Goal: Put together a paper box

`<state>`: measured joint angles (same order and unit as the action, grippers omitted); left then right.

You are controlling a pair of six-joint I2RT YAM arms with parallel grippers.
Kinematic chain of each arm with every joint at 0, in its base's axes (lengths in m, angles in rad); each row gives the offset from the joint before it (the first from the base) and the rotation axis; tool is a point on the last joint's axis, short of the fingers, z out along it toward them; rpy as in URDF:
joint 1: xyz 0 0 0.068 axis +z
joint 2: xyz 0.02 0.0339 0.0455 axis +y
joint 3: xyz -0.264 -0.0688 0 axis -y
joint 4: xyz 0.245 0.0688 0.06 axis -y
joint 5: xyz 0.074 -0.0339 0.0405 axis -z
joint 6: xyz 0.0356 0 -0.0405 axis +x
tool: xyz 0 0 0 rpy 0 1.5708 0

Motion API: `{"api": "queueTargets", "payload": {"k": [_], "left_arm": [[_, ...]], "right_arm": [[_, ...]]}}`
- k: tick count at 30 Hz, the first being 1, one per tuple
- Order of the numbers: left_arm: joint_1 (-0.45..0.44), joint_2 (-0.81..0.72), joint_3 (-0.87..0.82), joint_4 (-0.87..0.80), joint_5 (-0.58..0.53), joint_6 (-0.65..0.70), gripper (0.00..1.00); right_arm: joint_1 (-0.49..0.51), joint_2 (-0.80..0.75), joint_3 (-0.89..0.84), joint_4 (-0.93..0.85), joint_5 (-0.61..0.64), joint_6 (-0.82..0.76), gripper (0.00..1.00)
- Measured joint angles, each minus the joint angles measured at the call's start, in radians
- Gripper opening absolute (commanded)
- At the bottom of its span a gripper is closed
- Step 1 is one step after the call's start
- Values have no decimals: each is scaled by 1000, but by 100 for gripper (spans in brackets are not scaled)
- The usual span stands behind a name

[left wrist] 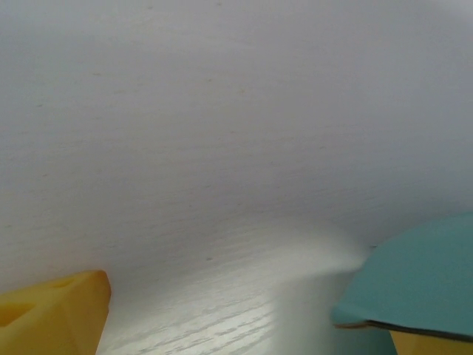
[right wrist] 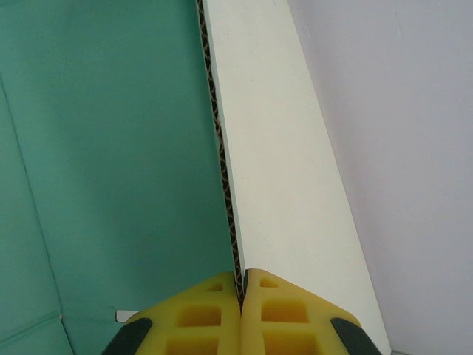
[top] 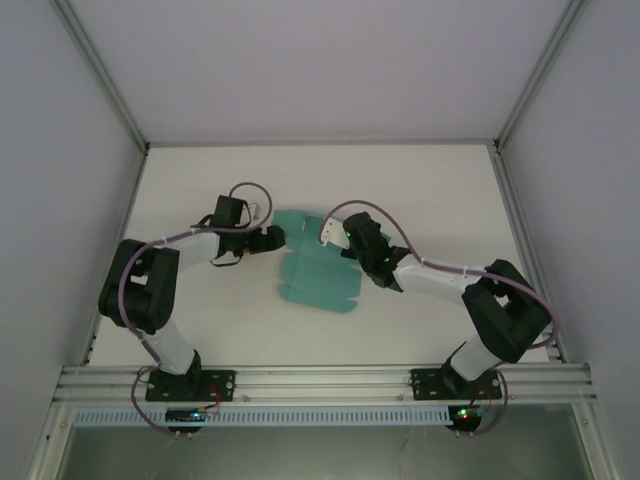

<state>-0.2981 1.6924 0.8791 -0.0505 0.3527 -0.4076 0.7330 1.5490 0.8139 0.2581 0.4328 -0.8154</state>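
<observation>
The paper box is a teal die-cut card sheet lying mostly flat in the middle of the white table. My right gripper is shut on the sheet's upper right flap and holds it raised on edge. In the right wrist view the yellow pads pinch the corrugated edge, with the teal face on the left and the white underside on the right. My left gripper stands open at the sheet's upper left flap. In the left wrist view a teal flap lies over the right finger; the left finger is bare.
White walls and aluminium posts enclose the table on three sides. An aluminium rail with both arm bases runs along the near edge. Bare tabletop lies behind and to either side of the sheet.
</observation>
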Motion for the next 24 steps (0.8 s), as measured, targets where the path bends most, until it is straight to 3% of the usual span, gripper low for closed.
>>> {"api": "queueTargets", "payload": {"k": [6,10,16,24], "left_arm": [[-56,17,13,56,89,5,93],[-98,38,29,57,83,26,93],[-170,76,74,29,-63,66,79],[-260,107,100,26,-307,86,74]], "right_arm": [[0,0,-5,4,-3,24,0],[0,-3,-20,18,-7,54,0],[-1,-24,-58,52,-18,97,0],[-2,-31,-78,77,-29,117,0]]}}
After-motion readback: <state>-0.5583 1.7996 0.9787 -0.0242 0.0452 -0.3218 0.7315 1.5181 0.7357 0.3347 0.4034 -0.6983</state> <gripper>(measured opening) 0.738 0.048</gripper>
